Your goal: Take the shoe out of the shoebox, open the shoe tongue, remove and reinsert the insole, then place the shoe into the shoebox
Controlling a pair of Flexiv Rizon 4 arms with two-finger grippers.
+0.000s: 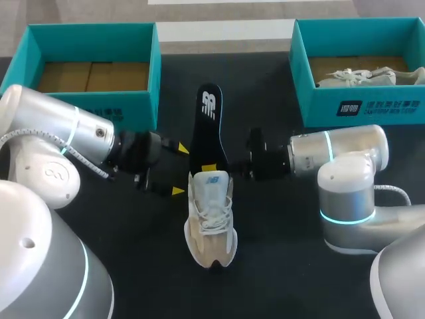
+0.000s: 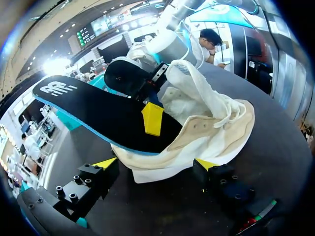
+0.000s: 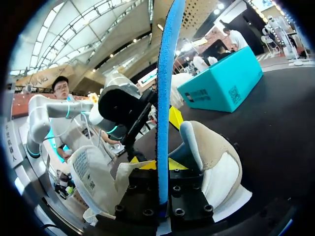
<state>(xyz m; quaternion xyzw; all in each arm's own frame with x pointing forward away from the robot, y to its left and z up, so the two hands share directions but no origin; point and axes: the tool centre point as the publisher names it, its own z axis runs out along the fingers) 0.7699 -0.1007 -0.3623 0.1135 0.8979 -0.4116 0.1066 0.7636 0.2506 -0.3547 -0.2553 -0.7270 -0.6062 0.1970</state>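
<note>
Your right tool (image 3: 162, 164) pinches the black, blue-edged foam insole (image 1: 207, 123), near end at the mouth of the cream mesh sneaker (image 1: 211, 226); your left tool (image 1: 179, 169) gapes just left of it. Unbraced, the sneaker could slide and buckle the insole.

shoeboxes (image 1: 133, 109) (image 1: 312, 100): 2 | shoes (image 1: 211, 219) (image 1: 358, 76): 2 (one boxed) | insole (image 1: 207, 126): 1

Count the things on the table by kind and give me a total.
Shoeboxes: 2 (left shoebox, right shoebox)
Shoes: 2 (shoe on the table, shoe in the right shoebox)
Insoles: 1 (insole)
Total: 5
</note>
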